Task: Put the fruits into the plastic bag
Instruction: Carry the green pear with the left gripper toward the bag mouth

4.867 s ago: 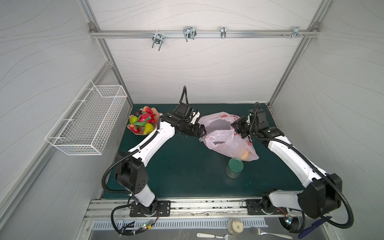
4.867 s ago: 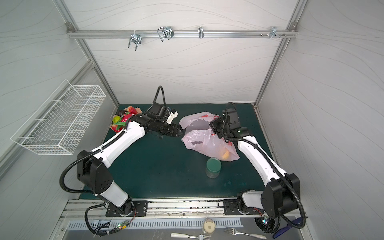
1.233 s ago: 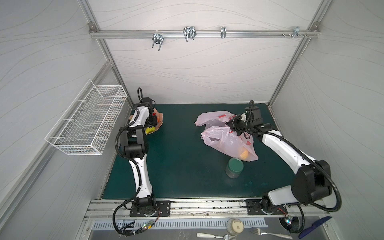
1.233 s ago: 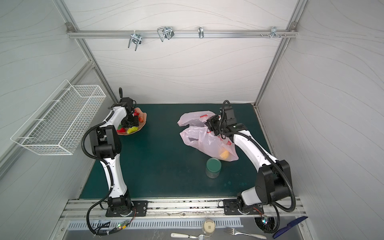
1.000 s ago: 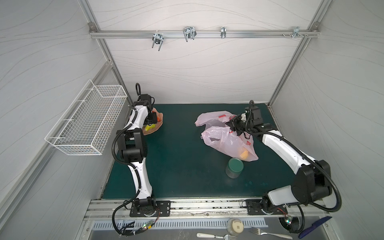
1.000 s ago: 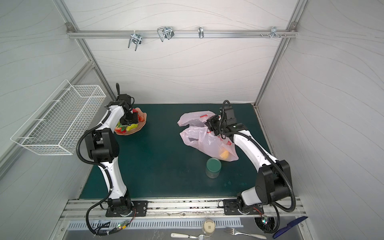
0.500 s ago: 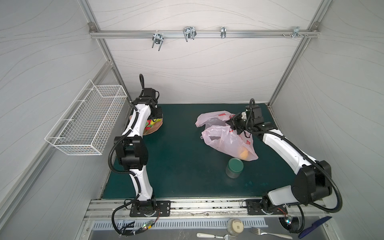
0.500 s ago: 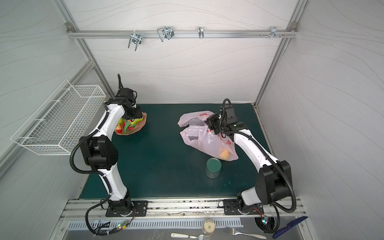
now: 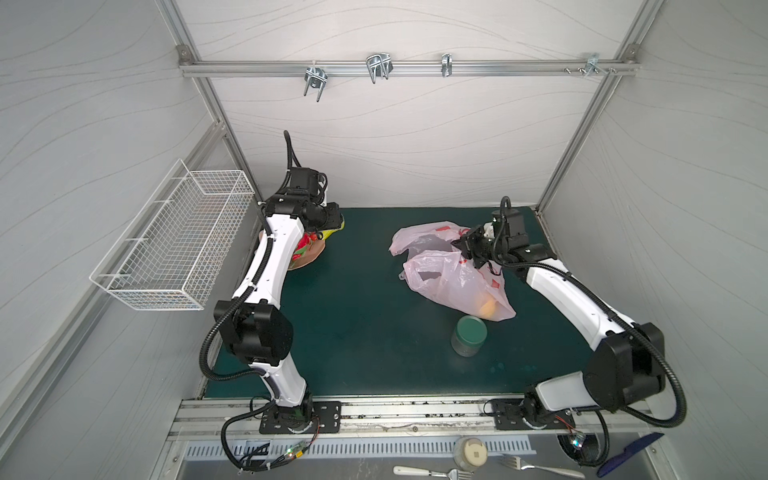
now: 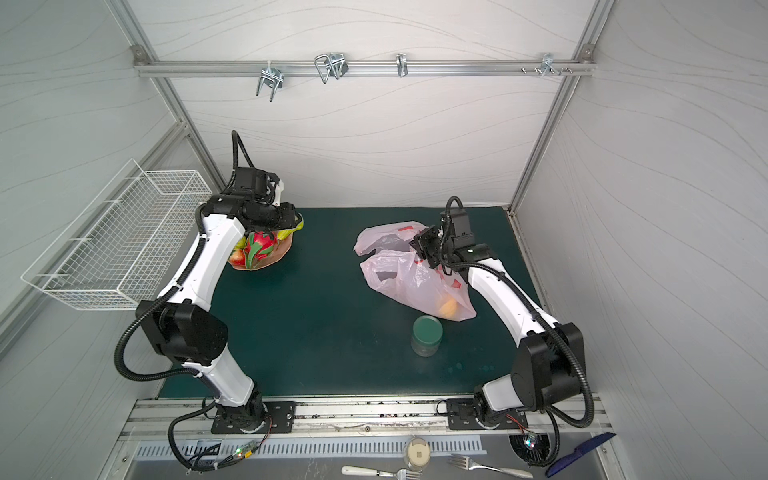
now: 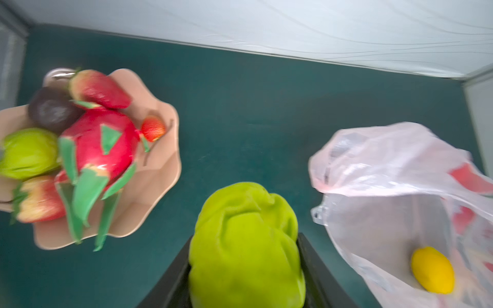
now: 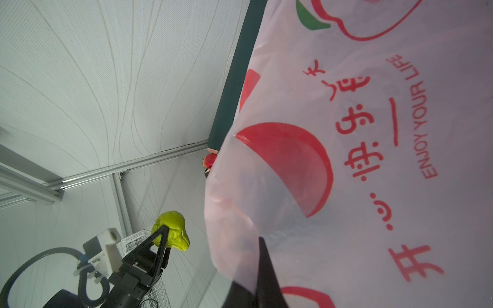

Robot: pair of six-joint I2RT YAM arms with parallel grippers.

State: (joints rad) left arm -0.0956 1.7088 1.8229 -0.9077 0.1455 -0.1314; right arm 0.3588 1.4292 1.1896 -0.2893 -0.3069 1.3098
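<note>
Lime (image 11: 245,234): gripped between the two dark fingers of the left claw (image 11: 245,269) and held above the counter (image 9: 353,332). In a top view it shows just past the dish rim, on the side towards the bag.
Left claw: grasping the lime, fingers part-spread around it.
Right claw (image 9: 471,249): clenched on the upper edge of the plastic bag (image 9: 449,274), with the mouth raised. In the right wrist view the thin film drapes over one finger.
Plastic bag: on the right half of the counter, well apart from the dish, mouth turned towards it.
Lemon (image 11: 432,269): inside the bag, seen through the opening.
Dish (image 11: 157,186): peach-coloured and scalloped, at the far left corner. It holds the dragon fruit (image 11: 101,144), a second lime (image 11: 26,153), a dark brown round fruit (image 11: 50,109), two large strawberries (image 11: 98,89) and what looks like a small strawberry (image 11: 152,129), which is blurred.
Jar (image 9: 469,334): green lid, upright, just in front of the bag.
</note>
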